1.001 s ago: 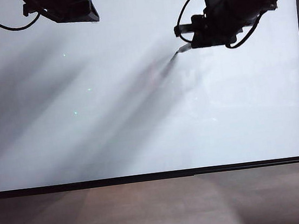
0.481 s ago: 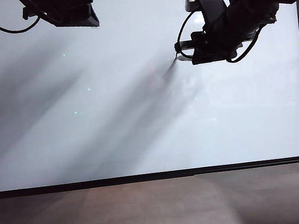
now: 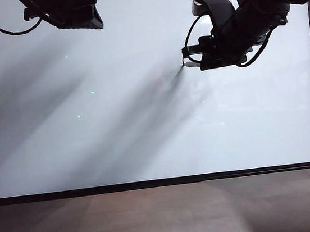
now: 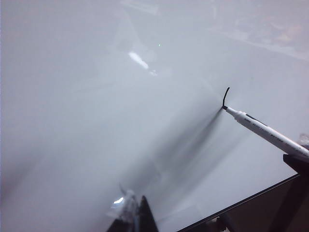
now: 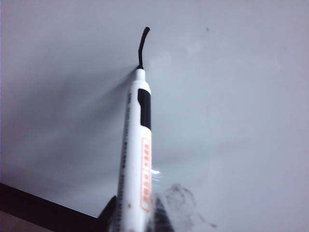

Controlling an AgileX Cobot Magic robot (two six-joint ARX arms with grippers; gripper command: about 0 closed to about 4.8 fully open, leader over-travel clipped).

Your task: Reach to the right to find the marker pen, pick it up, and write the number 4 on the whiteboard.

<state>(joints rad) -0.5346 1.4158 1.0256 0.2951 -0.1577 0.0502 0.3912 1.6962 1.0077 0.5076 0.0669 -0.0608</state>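
Two right fingers (image 5: pixel 133 212) clamp the marker pen (image 5: pixel 136 159), tip on whiteboard (image 5: pixel 231 96).

Both arms are matte black and blocky. The right gripper (image 3: pixel 188 57) ends a chunky black wrist housing, with thin black cables looping just behind and under it and a small green light farther back up the arm; its fingertips (image 5: pixel 166 205) are clear, smudged plastic on black bases. The left gripper (image 4: pixel 133 212) has the same black wedge finger with a translucent pad, and a black cable curves off behind its housing.

Glossy whiteboard (image 3: pixel 144 123), smooth plastic marker pen (image 5: pixel 137 159)
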